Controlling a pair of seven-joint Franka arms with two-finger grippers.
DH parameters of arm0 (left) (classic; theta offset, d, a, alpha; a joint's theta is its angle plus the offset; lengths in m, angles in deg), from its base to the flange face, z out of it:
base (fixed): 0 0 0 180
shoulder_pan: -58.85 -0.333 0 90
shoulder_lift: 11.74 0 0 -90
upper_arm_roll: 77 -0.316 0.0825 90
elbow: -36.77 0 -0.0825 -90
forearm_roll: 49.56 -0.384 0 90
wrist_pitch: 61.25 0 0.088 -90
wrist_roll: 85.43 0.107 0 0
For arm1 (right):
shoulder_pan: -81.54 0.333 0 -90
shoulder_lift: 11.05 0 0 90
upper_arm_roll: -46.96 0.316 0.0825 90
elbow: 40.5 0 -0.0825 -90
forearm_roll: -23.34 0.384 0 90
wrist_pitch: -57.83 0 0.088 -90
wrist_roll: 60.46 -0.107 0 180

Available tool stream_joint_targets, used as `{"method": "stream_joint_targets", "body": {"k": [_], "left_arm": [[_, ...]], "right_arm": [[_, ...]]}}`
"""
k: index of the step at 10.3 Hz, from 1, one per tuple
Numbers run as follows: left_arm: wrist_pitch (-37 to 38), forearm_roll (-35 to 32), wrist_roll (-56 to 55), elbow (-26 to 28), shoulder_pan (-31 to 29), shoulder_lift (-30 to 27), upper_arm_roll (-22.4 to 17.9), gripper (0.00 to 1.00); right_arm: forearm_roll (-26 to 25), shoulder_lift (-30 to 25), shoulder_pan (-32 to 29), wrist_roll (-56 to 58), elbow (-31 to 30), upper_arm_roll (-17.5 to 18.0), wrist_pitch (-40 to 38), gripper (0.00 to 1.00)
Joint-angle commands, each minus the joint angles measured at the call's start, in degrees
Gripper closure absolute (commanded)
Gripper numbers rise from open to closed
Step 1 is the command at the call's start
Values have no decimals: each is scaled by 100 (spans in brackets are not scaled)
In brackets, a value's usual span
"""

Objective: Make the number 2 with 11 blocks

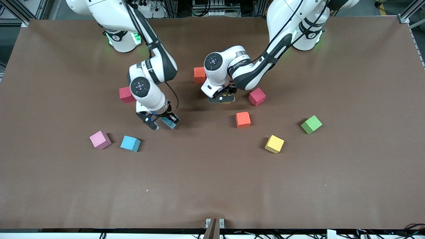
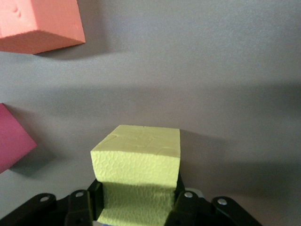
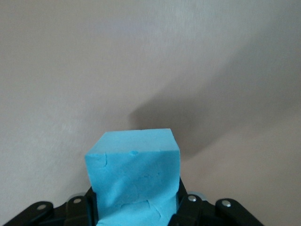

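Between the right gripper's (image 1: 163, 123) jaws sat a blue block (image 3: 134, 176), clamped from both sides with its front half jutting past the fingertips — the wrist view showed it squarely seated. The left gripper (image 1: 223, 98) likewise gripped a yellow block (image 2: 138, 167), its jaws closed on the flanks, low over the table's middle. Both arms, then, were loaded at once, and neither block looked to have been placed.

Just off the left jaws lay a crimson cube (image 1: 257, 96) (not one of the eleven, by its colour) and an orange block (image 1: 199, 74); a second orange block (image 1: 243, 119) lay a little further out. Near the right jaws were another crimson cube (image 1: 126, 95), a second blue block (image 1: 130, 143) and a pink block (image 1: 100, 139). Well apart from either gripper were a second yellow block (image 1: 274, 143) and a green block (image 1: 311, 124).

No figure had taken shape — the blocks lay scattered, so I judged the task to be at its start, in a pick-and-carry step. The next move called for the left arm to release its block where it was, and the right arm to carry its own to a chosen patch of table (image 1: 212, 186), set it down square and release, while the left arm steered clear of the crimson cube beside it.
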Motion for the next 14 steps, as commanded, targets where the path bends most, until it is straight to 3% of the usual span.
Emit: {"method": "stream_joint_targets", "body": {"k": [1, 2, 10, 12, 14], "left_arm": [[-155, -153, -79, 49, 1, 72, 29, 25], [-155, -153, -79, 49, -8, 63, 29, 0], [47, -162, 52, -12, -516, -859, -23, 0], [56, -75, 481, -379, -929, -842, -41, 0], [170, 22, 736, -933, -1045, -694, -382, 0]], "right_arm": [[74, -170, 105, -526, -1, 0, -338, 58], [74, -231, 131, -745, -1, 0, -471, 58], [65, -232, 421, -2775, 96, 0, -507, 55], [65, -171, 596, -3442, 288, 0, -507, 55], [56, -40, 833, -4233, 447, 0, -499, 55]]}}
